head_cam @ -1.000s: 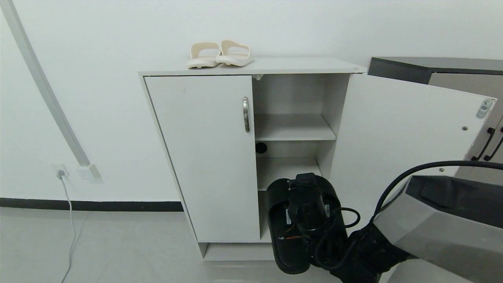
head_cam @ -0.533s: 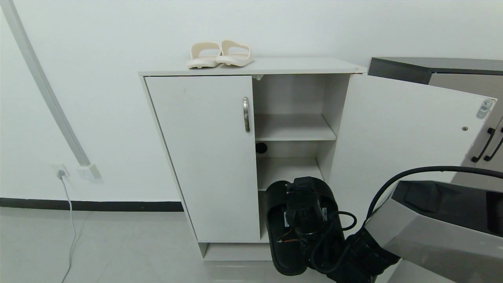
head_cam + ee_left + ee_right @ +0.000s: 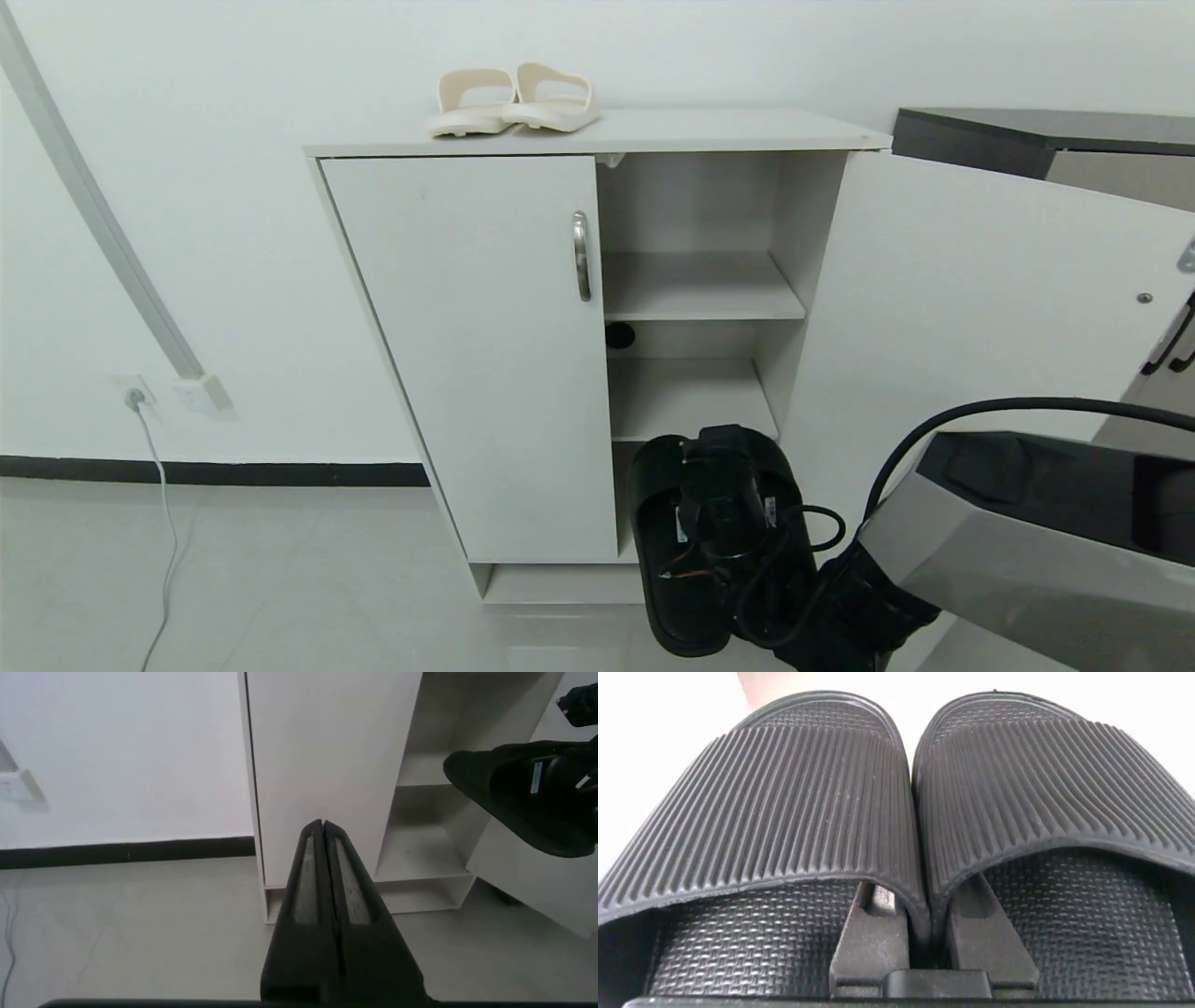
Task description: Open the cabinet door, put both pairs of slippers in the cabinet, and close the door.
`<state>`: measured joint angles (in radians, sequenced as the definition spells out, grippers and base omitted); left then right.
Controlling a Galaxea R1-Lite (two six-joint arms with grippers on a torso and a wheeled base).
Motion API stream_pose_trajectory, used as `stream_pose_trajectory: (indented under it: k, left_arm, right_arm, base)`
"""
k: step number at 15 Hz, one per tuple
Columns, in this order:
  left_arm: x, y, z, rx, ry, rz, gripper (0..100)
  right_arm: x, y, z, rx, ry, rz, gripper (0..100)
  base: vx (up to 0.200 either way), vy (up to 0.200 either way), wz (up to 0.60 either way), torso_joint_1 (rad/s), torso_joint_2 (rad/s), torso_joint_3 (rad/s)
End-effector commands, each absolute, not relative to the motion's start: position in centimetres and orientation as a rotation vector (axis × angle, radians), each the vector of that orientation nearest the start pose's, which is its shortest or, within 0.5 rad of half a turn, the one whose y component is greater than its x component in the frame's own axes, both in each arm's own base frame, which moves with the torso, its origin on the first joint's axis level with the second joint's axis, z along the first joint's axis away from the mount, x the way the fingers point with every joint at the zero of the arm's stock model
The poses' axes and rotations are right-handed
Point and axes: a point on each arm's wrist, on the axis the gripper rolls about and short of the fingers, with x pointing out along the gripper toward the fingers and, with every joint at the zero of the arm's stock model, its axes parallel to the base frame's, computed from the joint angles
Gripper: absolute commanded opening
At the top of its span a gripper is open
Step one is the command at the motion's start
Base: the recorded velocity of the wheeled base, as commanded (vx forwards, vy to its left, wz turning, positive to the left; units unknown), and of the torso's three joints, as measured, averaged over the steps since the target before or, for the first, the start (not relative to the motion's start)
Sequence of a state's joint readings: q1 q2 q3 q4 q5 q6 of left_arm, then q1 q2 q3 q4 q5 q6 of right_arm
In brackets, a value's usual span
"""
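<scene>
The white cabinet (image 3: pixel 485 355) has its left door shut and its right door (image 3: pixel 971 317) swung wide open, baring two shelves (image 3: pixel 700 289). A beige pair of slippers (image 3: pixel 512 99) lies on the cabinet top. My right gripper (image 3: pixel 719 471) is shut on the black pair of slippers (image 3: pixel 667 560), held side by side in front of the open lower compartment. In the right wrist view the fingers (image 3: pixel 870 933) pinch the inner straps of the black slippers (image 3: pixel 785 793). My left gripper (image 3: pixel 322 863) is shut, low over the floor and off the cabinet (image 3: pixel 327 765); the black slippers (image 3: pixel 533 789) show beyond it.
A grey cabinet (image 3: pixel 1046 149) stands to the right behind the open door. A wall socket with a cable (image 3: pixel 140 401) is on the left wall. Bare grey floor (image 3: pixel 233 579) lies left of the cabinet.
The head camera has shifted, so the cabinet sits a little higher and larger in the picture. The right gripper with the black slippers has stayed before the lower compartment.
</scene>
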<state>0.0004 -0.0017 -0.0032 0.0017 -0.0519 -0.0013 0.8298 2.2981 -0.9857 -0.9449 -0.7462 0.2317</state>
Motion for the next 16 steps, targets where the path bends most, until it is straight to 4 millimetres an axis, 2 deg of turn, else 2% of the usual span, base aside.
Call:
stream_pose_trajectory:
  k: [1, 11, 16]
  left_arm:
    - [-2.3, -0.1, 7.6, -0.001, -0.001, -0.051, 0]
    - [-2.3, -0.1, 7.6, 0.000, -0.002, -0.051, 0]
    - [-2.3, -0.1, 7.6, -0.001, -0.001, -0.049, 0]
  right_arm:
    - [28.7, 29.2, 3.9, -0.024, 0.264, 0.054, 0]
    - [29.4, 29.2, 2.6, -0.002, 0.292, 0.072, 0]
    - [31.6, 28.3, 0.9, 0.018, 0.281, 0.020, 0]
  base:
    - [0.000, 0.000, 0.00, 0.002, 0.00, -0.183]
    - [0.000, 0.000, 0.00, 0.001, 0.00, -0.170]
    - [0.000, 0.000, 0.00, 0.000, 0.00, 0.000]
